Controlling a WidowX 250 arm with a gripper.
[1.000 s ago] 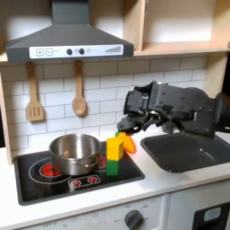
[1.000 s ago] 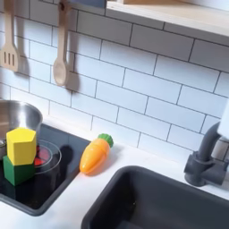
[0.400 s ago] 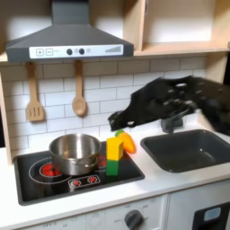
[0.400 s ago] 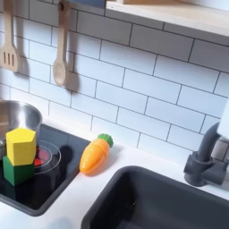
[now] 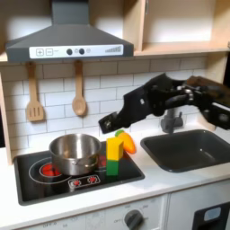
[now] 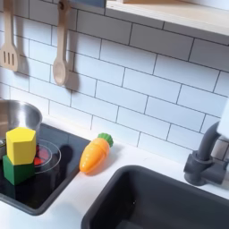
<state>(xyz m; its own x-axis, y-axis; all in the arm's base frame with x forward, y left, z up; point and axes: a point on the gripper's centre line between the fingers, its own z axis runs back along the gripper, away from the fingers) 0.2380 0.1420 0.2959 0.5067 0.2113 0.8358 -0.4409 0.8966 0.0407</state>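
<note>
yellow block [image 6: 21,143] | green block [image 6: 18,170] | orange carrot [image 6: 93,156], green top | white-tiled wall [image 6: 143,94]

Toy kitchen: stove [image 5: 36,175], range hood [image 5: 67,40], sink [image 6: 161,206], white tile wall [image 6: 152,85], hanging wooden utensils [image 5: 79,101]

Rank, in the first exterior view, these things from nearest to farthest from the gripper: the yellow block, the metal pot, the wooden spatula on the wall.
Gripper, first exterior view:
1. Yellow block, just below it, stacked on the green block.
2. Metal pot, further toward the first exterior view's left, on the stove.
3. Wooden spatula, hanging at the far left.
</note>
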